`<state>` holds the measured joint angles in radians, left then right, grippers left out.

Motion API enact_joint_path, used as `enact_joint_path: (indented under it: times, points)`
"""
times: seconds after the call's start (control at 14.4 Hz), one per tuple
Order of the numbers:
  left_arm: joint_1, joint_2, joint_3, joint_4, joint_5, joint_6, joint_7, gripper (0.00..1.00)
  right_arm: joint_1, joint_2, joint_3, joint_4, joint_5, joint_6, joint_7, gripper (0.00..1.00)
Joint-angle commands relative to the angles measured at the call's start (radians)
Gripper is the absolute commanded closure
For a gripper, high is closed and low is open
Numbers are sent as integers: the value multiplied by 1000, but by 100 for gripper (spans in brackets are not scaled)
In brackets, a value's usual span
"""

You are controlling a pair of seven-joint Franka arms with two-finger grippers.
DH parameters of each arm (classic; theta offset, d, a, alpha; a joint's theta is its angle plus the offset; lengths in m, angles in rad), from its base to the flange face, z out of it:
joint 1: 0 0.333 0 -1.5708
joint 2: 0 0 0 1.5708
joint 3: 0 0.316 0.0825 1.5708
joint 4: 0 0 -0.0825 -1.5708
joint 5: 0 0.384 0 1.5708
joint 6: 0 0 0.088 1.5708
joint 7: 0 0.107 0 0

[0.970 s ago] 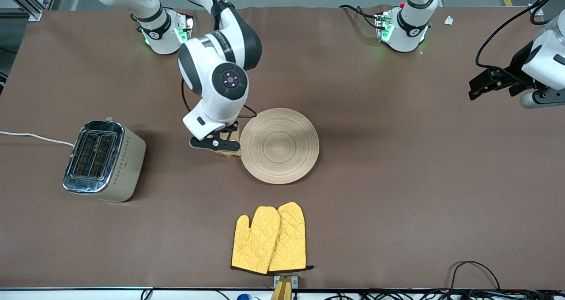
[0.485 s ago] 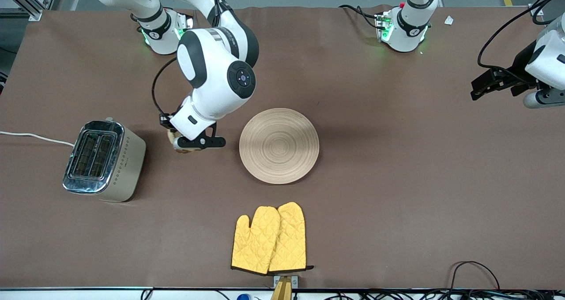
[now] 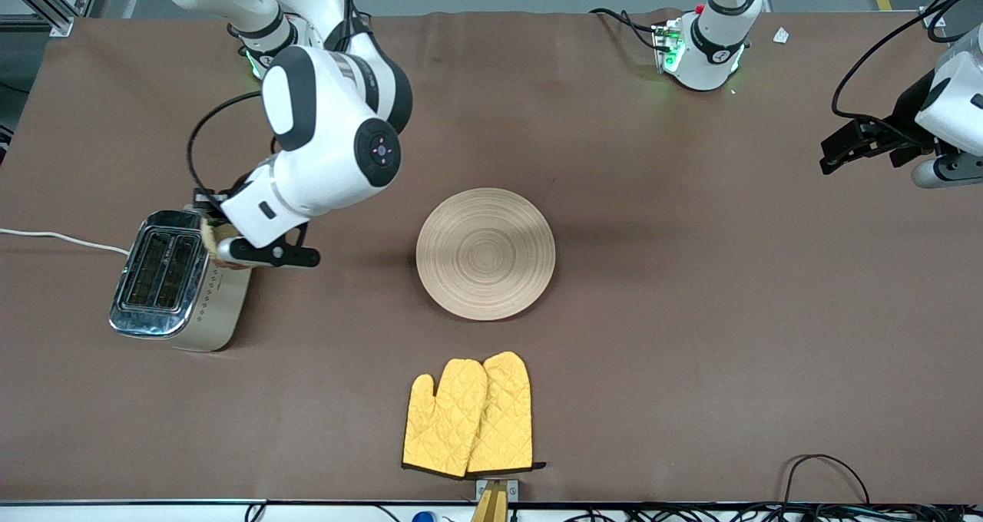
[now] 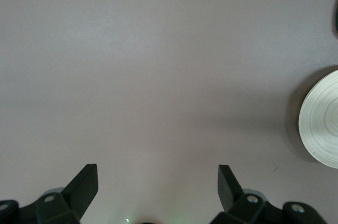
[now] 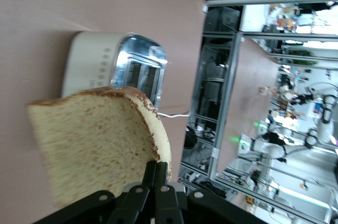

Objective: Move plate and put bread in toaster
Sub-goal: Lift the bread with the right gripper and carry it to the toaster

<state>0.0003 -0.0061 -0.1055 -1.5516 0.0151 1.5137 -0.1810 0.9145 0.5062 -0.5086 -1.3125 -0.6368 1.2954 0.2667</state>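
Note:
My right gripper (image 3: 217, 229) is shut on the bread (image 3: 206, 237), a brown slice with a darker crust, and holds it on edge over the chrome top of the cream toaster (image 3: 181, 279), by the slot edge nearer the plate. In the right wrist view the closed fingers (image 5: 157, 174) pinch the bread's (image 5: 99, 143) crust, with the toaster (image 5: 117, 71) and its two slots below. The light-wood plate (image 3: 485, 253) lies bare at the table's middle. My left gripper (image 3: 828, 152) waits open and empty in the air at the left arm's end of the table; its view shows the plate's (image 4: 322, 124) edge.
A pair of yellow oven mitts (image 3: 469, 415) lies nearer the front camera than the plate. The toaster's white cord (image 3: 61, 238) runs off the right arm's end of the table. Cables (image 3: 825, 476) lie along the front edge near the left arm's end.
My right gripper has carried the bread from beside the plate across the table to over the toaster. The plate and left arm have stayed almost still.

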Motion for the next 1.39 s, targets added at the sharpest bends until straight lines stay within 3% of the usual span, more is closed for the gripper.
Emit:
enact_joint_path:
  times: [0.0,0.69,1.32]
  points:
    - [0,-23,-5,-12,0,5,11,0,-77,-18,7,-28,-40,22,11,100]
    - [-6,-34,-10,-15,-1,5,126,0,-264,-3,9,-40,-47,126,13,99]
    - [0,-38,-22,-30,-6,14,123,0,-289,20,12,-140,-40,174,14,100]
